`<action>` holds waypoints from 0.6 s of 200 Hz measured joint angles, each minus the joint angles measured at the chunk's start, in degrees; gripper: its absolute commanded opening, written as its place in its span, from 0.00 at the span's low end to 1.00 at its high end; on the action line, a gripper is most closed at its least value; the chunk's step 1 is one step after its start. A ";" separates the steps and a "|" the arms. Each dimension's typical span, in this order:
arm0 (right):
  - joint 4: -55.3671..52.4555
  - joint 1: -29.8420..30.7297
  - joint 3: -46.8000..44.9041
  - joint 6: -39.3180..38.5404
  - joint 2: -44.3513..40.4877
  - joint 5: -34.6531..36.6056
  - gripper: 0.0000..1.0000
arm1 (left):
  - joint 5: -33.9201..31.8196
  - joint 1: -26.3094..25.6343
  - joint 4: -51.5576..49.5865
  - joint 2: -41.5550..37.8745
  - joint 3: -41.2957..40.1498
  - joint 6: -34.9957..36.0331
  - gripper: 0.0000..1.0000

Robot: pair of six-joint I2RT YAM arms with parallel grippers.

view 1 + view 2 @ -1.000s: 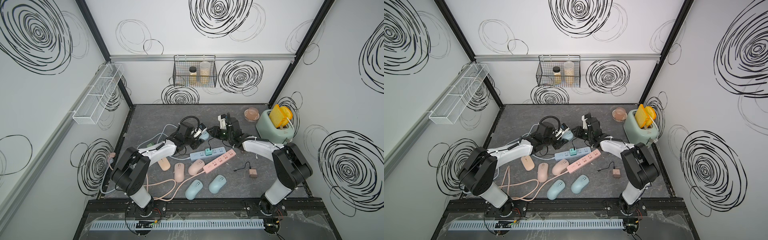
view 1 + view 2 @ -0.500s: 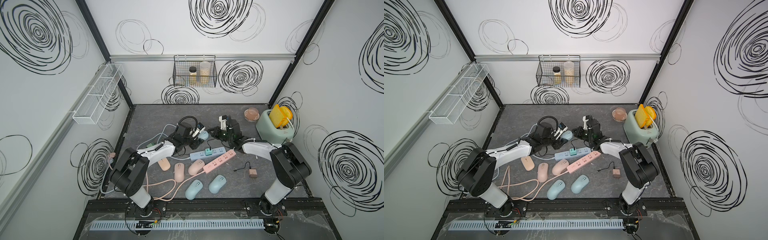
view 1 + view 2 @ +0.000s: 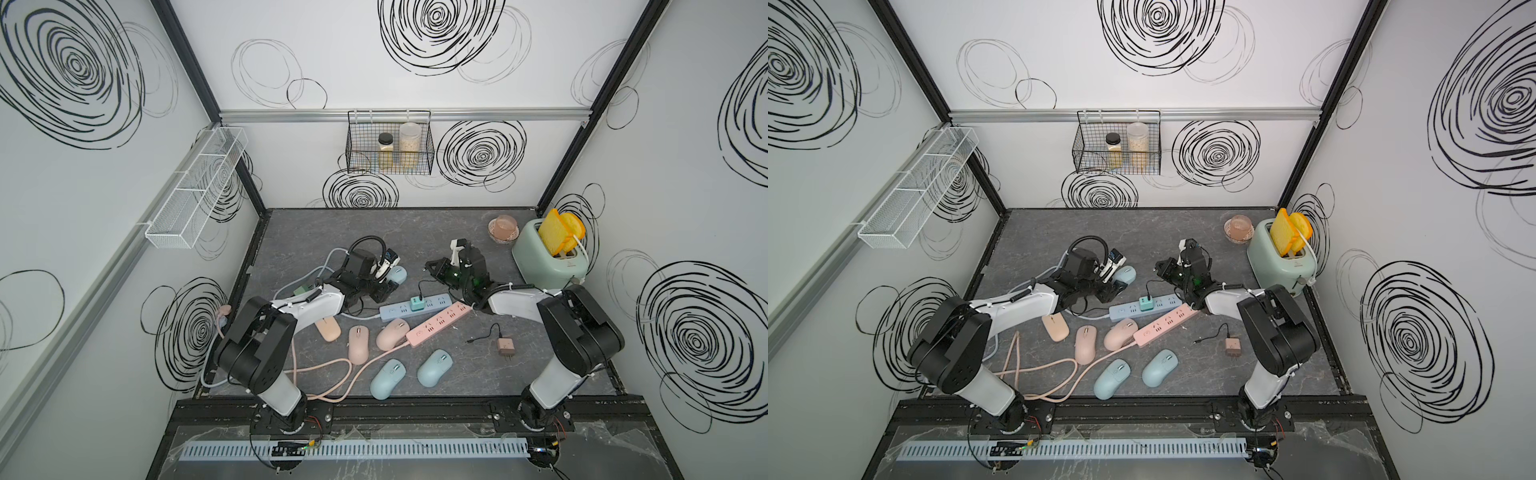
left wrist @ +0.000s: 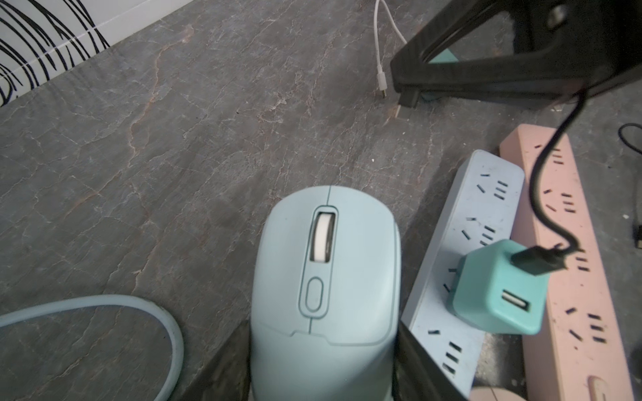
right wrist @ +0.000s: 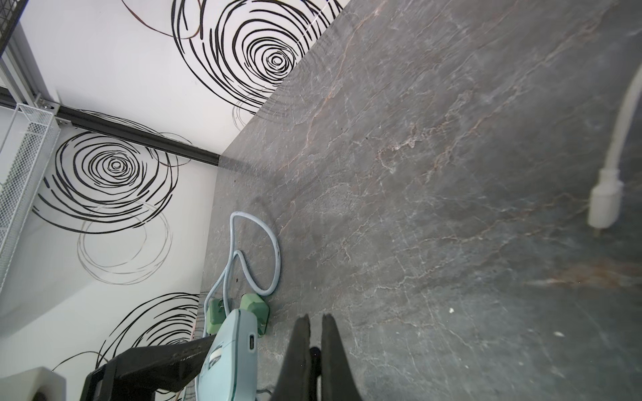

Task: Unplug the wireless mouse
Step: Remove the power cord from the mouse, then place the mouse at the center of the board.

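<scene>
1. The grey marbled desk [image 3: 374, 232] fills the lower middle of both top views. Both arms reach in from the bottom edge toward the centre.
2. A mint toaster [image 3: 548, 257] stands at the desk's right edge, well apart from both grippers.
3. A blue power strip [image 4: 465, 222] and a pink power strip [image 4: 569, 312] lie just beside each other at the right of the left wrist view.
4. The left gripper [image 3: 390, 280], left of centre in a top view, grasps the wireless mouse [image 4: 326, 277] by its sides.
5. The right gripper [image 5: 315, 324], right of centre in both top views, is clenched on the free end of the black cable [image 4: 536, 264]. It is near the mouse's nose but apart from it.
6. The pale blue mouse sits wheel-up at the bottom centre of the left wrist view, just beside the blue strip. At the lower left of the right wrist view, its front port is bare. The mouse is held clear of the desk.
7. A teal charger [image 4: 500, 295] is plugged into the blue strip. The black cable's other plug is seated in the charger, and the cable rises from there to the right gripper.
</scene>
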 measured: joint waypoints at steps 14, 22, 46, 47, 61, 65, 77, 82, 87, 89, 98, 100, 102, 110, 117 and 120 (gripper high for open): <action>-1.60 0.31 2.23 -0.50 1.20 0.00 0.53 | -0.50 0.00 0.07 0.00 0.00 -0.24 0.00; -2.01 0.59 3.19 -0.59 1.70 0.11 0.64 | -0.74 0.00 0.07 0.04 0.04 -0.50 0.00; -3.87 1.01 3.74 -2.14 1.66 1.22 0.73 | -1.86 0.02 0.11 1.38 0.92 -1.46 0.00; -4.00 1.03 3.74 -2.12 1.64 1.33 0.74 | -1.92 0.02 0.13 1.46 0.98 -1.51 0.00; -6.36 1.20 3.78 -3.48 0.98 2.51 0.77 | -2.38 0.07 0.33 2.69 1.49 -2.19 0.00; -7.21 1.20 3.78 -4.15 0.59 2.91 0.78 | -2.54 0.07 0.33 2.93 1.55 -2.40 0.00; -9.38 1.20 3.78 -5.60 -1.27 4.57 0.80 | -2.75 0.13 0.55 3.52 1.57 -3.02 0.09; -10.29 1.20 3.78 -6.40 -2.45 5.35 0.81 | -2.82 0.15 0.70 3.72 1.57 -3.32 0.14; -11.13 1.20 3.78 -7.10 -3.58 5.92 0.81 | -2.97 0.17 0.92 3.85 1.57 -3.61 0.17; -11.39 1.20 3.78 -7.23 -4.02 6.10 0.81 | -3.04 0.17 1.05 3.91 1.57 -3.72 0.19; -12.70 1.20 3.80 -8.66 -6.56 7.21 0.81 | -3.21 0.24 1.75 4.09 1.55 -4.24 0.30; -12.87 1.20 3.80 -8.92 -7.06 7.26 0.81 | -3.19 0.24 1.88 4.11 1.57 -4.33 0.32; -13.16 1.20 3.80 -9.46 -7.76 7.50 0.81 | -3.21 0.28 2.08 4.11 1.57 -4.42 0.34; -13.92 1.20 3.82 -10.45 -9.94 8.13 0.81 | -3.41 0.37 2.71 4.13 1.55 -4.79 0.39; -14.67 1.20 3.91 -11.43 -11.69 8.59 0.80 | -3.45 0.48 3.41 4.20 1.57 -5.14 0.44; -14.99 1.20 3.98 -11.76 -12.41 8.83 0.80 | -3.45 0.52 3.72 4.24 1.57 -5.25 0.45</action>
